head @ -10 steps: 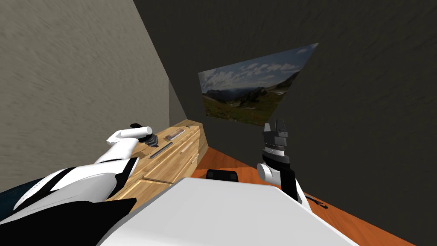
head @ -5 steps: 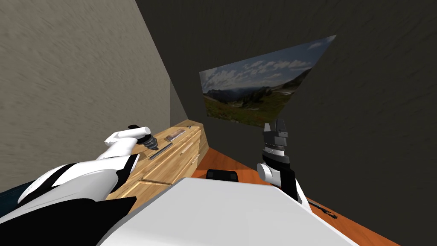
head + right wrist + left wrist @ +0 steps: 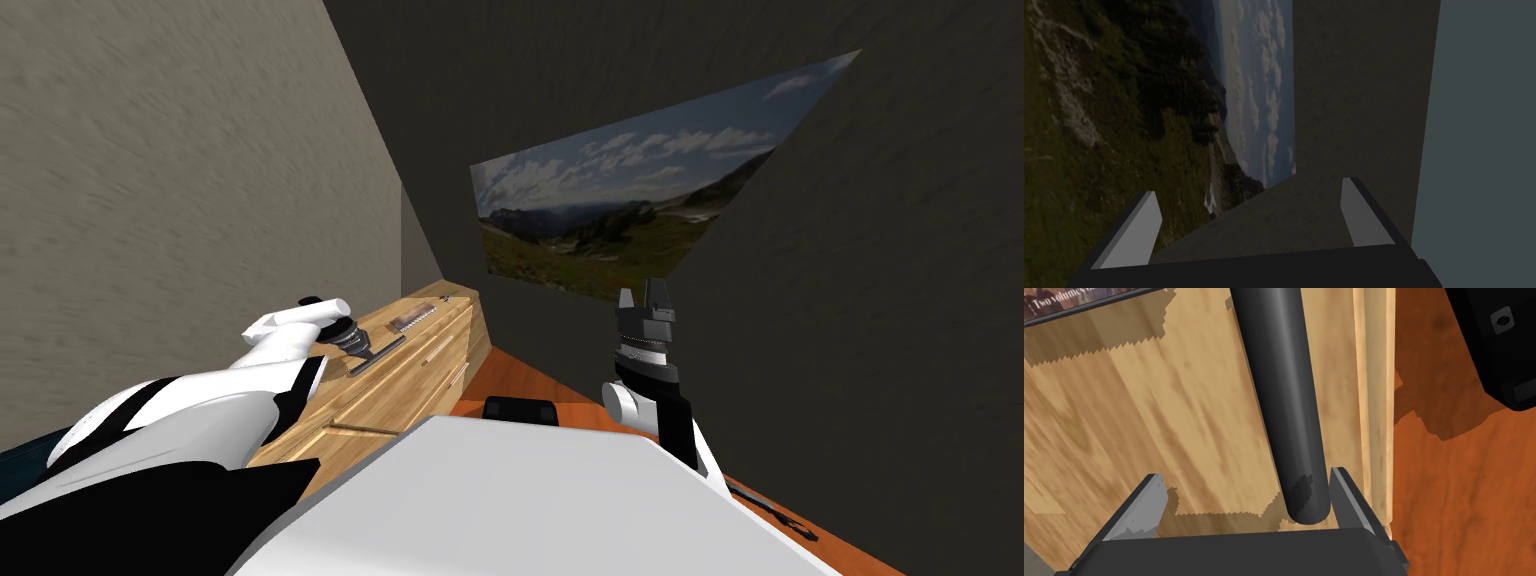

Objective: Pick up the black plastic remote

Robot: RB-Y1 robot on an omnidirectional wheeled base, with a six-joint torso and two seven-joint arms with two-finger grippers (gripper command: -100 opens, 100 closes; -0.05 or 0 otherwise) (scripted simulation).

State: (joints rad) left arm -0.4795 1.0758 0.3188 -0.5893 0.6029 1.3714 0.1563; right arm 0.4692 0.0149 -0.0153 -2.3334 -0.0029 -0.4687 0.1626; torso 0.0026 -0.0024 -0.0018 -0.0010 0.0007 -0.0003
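Left gripper (image 3: 1244,480) stood open over the wooden dresser (image 3: 1174,413) top, fingers astride one end of the black remote (image 3: 1284,398), which lay along the front edge. Judged: approach done; closing and lift not yet done. Right gripper (image 3: 643,298) was upright, open, idle.

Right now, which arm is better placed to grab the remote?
Left. The left end effector is open around the remote's near end on the wooden cabinet; the right end effector is raised, away from it.
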